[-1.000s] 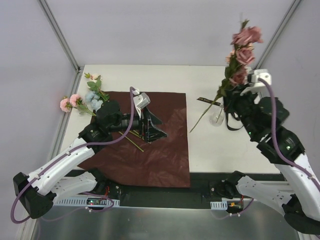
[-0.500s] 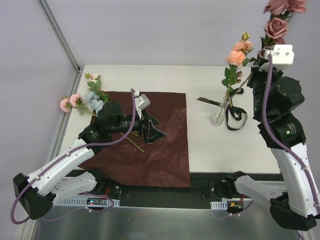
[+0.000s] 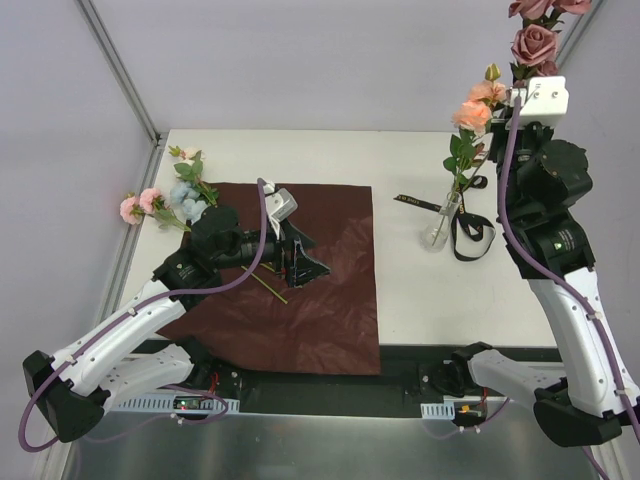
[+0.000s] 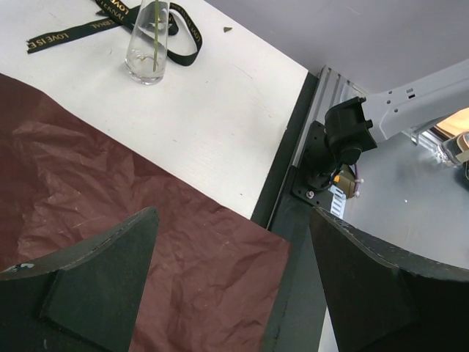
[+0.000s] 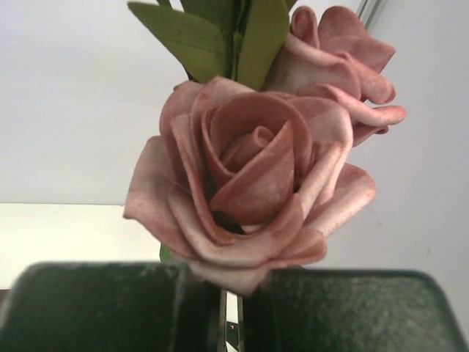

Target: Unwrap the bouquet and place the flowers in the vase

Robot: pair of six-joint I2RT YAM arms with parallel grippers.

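Wrap off: dark red paper [image 3: 330, 290] flat on surface [image 3: 300, 155], left of vase [image 3: 437, 232]. Ribbon [image 3: 465, 238] loose beside vase. One peach rose [image 3: 478, 100] stands in vase. My right tool [image 5: 223, 312] clamped on mauve roses [image 5: 249, 191], high above vase. My left tool [image 4: 233, 279] wide apart, empty, over paper. Left to do: pink and blue flowers [image 3: 165, 200] far left of vase, thin stem [image 3: 270, 285] on paper. Mauve tops cut off at picture edge. Bottom of mauve stem hidden behind arm [image 3: 545, 200].
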